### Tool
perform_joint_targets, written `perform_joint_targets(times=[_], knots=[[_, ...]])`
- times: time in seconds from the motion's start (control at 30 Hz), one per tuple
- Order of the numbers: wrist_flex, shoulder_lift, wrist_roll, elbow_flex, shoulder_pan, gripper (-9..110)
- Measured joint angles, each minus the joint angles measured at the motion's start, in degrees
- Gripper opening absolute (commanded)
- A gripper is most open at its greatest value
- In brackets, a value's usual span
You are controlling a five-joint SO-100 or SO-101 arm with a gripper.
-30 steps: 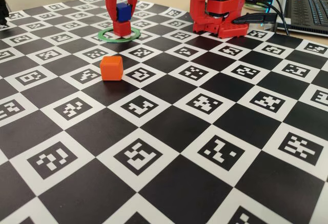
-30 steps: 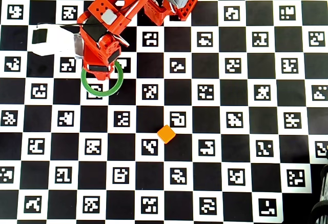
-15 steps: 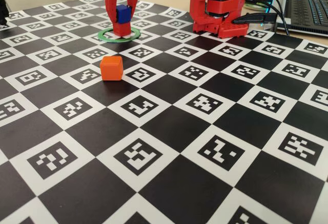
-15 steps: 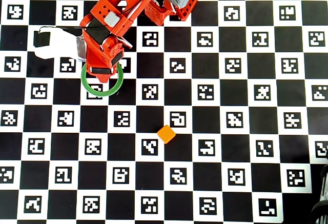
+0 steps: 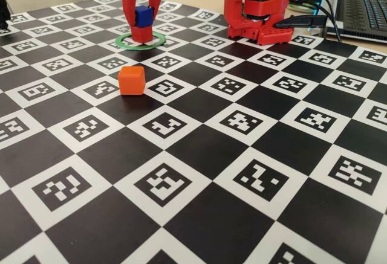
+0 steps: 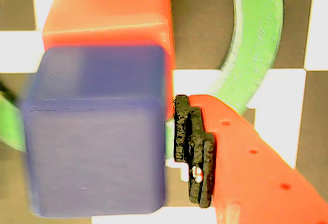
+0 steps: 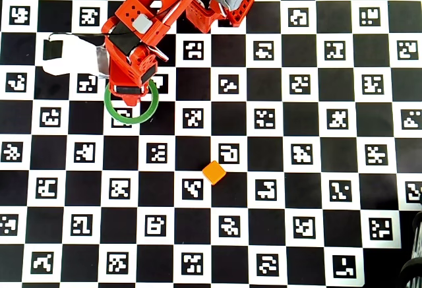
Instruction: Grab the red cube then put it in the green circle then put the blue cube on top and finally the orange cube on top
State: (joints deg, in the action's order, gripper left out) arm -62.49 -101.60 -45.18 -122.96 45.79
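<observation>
Stacking is the step in hand, and doing it well depends on a square release. Nearest the fixed view's camera, the small matte bright-orange plastic cube sits alone on the black-and-white marker-printed board, well apart from the thin flat green ring farther back; it is not yet needed. Beyond it, the small matte red plastic cube rests inside the ring, and the small matte deep-blue plastic cube sits on top of it, slightly offset in the wrist view. The red two-finger gripper straddles the blue cube; in the wrist view a black-padded finger lies just beside the cube's face, and whether it presses or has let go cannot be told. A good finish likely means parting the fingers evenly, then lifting straight up so neither pad drags the blue cube sideways. Behind stands the arm's red base.
</observation>
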Motion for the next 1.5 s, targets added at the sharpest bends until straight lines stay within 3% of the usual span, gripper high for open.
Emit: perform_joint_targets(times=[0.33, 0.67, 1.0, 1.5], knots=[[-2.37, 0.00, -0.62, -0.18, 0.00, 48], [-20.74, 0.00, 4.92, 20.04, -1.58, 48], [-29.62, 2.81, 15.38, 33.84, -15.91, 49], [-23.29, 16.26, 32.78, 36.83, -37.35, 54]])
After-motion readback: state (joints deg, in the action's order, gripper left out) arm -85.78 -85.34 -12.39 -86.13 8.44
